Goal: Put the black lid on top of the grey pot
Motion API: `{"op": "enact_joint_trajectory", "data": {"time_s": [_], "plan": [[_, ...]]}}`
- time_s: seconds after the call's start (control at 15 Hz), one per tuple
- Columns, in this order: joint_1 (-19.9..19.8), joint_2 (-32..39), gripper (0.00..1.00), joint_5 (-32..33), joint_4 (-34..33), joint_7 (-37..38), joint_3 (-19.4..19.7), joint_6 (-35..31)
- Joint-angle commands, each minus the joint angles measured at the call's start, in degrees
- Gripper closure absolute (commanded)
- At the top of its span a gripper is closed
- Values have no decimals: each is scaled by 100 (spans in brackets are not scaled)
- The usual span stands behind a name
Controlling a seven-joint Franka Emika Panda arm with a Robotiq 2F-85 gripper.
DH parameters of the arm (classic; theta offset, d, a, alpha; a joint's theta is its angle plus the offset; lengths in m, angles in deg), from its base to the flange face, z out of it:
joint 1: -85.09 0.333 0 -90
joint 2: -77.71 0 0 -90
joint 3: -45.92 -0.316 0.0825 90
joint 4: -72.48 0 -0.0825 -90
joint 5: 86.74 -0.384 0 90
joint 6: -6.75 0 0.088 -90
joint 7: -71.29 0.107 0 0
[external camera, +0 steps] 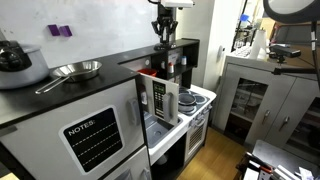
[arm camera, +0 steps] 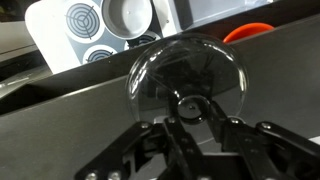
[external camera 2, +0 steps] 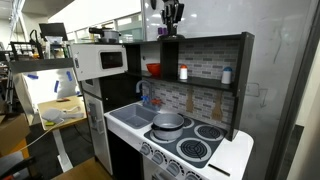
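Observation:
The lid (arm camera: 150, 75) is a clear dome with a black knob. It lies on the dark top panel of the toy kitchen's shelf unit (external camera 2: 205, 40). My gripper (arm camera: 192, 118) stands over it with its fingers closed round the knob; it also shows in both exterior views (external camera: 165, 35) (external camera 2: 172, 30). The grey pot (external camera 2: 168, 121) sits open on the toy stove below; it appears at the top of the wrist view (arm camera: 128, 15).
A red bowl (external camera 2: 153, 69) and small bottles stand on the shelf under the panel. A sink (external camera 2: 130, 117) lies beside the stove. A microwave (external camera 2: 105, 60) stands next to the shelf. A metal pan (external camera: 75, 70) lies on the black countertop.

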Motion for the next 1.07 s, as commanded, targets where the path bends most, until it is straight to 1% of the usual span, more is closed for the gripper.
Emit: {"op": "enact_joint_trajectory", "data": {"time_s": [0.0,0.27,0.53,0.8,1.0], "plan": [[113,-255,92,151,184,24,18,49],[236,-619,92,231,424,108,22,125],[300,-1087,92,257,860,68,10,189],[326,-1659,92,301,1570,73,7,70],[323,-2144,92,320,2254,94,1,-34]]}}
